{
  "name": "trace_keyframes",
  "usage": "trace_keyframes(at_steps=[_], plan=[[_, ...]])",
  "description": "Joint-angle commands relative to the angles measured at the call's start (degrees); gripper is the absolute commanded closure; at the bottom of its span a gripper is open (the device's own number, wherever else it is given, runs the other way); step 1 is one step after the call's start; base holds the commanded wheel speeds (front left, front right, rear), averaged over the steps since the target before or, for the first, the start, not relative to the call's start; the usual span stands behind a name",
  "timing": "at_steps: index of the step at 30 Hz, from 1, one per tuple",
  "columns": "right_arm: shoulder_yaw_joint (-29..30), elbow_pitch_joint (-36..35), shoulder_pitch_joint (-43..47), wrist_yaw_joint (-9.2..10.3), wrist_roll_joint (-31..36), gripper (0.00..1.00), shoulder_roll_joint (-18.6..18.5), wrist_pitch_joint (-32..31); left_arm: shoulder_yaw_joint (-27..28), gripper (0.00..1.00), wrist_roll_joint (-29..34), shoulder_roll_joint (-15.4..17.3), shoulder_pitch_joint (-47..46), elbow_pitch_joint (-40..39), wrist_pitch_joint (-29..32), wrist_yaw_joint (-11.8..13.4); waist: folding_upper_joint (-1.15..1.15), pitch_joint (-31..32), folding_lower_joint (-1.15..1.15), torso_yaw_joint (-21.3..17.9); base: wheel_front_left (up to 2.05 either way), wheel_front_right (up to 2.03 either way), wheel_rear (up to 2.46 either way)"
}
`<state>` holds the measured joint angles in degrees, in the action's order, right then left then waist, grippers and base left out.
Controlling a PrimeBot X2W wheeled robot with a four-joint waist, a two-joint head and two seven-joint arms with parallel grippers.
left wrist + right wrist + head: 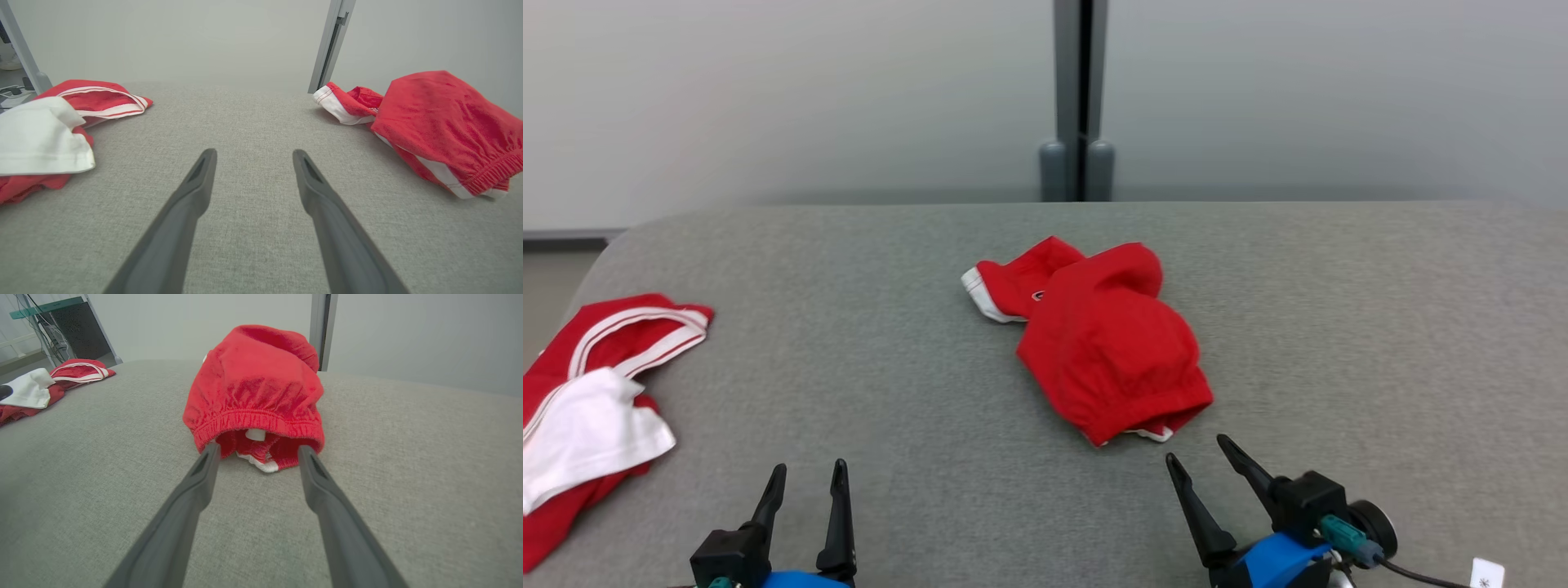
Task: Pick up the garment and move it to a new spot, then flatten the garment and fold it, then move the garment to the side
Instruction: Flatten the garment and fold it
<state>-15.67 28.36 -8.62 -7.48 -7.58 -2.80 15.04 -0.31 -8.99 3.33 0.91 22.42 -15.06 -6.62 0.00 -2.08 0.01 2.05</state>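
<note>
Dark, spread wide and empty, our right gripper point(1194, 447) is hovering just before the red garment point(1107, 343), bunched mid-table; our left gripper point(809, 465) is hanging open too. We are judging it soft, light and floppy, best pinched at the elastic waistband point(261, 418). Grey woven cloth is covering the table point(1339, 327), a pale wall point(768, 98) behind.

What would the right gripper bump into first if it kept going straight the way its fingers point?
Most likely the red garment: its elastic waistband lies straight ahead of the open right gripper, spanning the gap between its fingers. A little bare table seems to separate them, though depth is hard to judge.
</note>
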Motion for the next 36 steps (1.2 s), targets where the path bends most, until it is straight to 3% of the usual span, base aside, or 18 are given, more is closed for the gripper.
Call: trace_keyframes(at_steps=[1,9,16,17,18,19,26,36], plan=[[-1.0,0.6,-1.7,-0.03,-0.6,0.00,-0.2,0.2,0.1,0.00,0.2,0.1,-1.2,0.3,-0.2,-0.4,0.00,-2.0,-0.01,2.6,0.00,0.00,0.00],[-2.6,4.4,-5.2,-0.03,-2.1,0.00,-0.2,0.2,0.0,0.00,0.2,0.6,-3.1,1.0,-0.2,-1.0,0.00,-5.3,-0.01,8.6,0.00,0.00,0.00],[-2.8,6.2,-6.8,-0.03,-2.2,0.01,-0.2,0.2,-1.5,0.00,-1.3,1.3,-3.7,0.8,-0.2,-0.9,0.00,-6.9,-0.01,10.8,0.00,0.00,0.00],[-2.9,6.2,-6.9,-0.03,-2.3,0.30,-0.2,0.2,-1.6,0.00,-1.5,1.4,-3.7,0.8,-0.2,-0.9,0.00,-7.0,-0.01,10.8,0.00,0.00,0.00],[-3.0,6.1,-7.1,-0.03,-2.6,0.68,-0.2,0.2,-1.8,0.00,-1.6,1.4,-3.8,0.8,-0.2,-0.9,0.00,-7.1,-0.01,10.8,0.00,0.00,0.00],[-3.0,5.6,-7.4,-0.03,-3.1,1.00,-0.2,0.2,-1.9,0.00,-1.7,1.4,-3.9,0.9,-0.2,-0.9,0.00,-7.2,-0.01,10.7,0.00,0.00,0.00],[-1.2,-0.3,-10.6,-0.03,-5.8,1.00,-0.2,0.2,-3.2,0.00,-2.3,1.4,-4.8,1.2,-0.2,-0.9,0.00,-6.5,-0.01,9.4,0.00,0.00,0.00],[3.8,-3.9,-23.4,-0.03,0.4,1.00,-0.2,0.2,-4.9,0.00,-2.1,0.7,-3.1,2.2,-0.2,-0.9,0.00,-2.7,-0.01,9.9,0.00,0.00,0.00]])
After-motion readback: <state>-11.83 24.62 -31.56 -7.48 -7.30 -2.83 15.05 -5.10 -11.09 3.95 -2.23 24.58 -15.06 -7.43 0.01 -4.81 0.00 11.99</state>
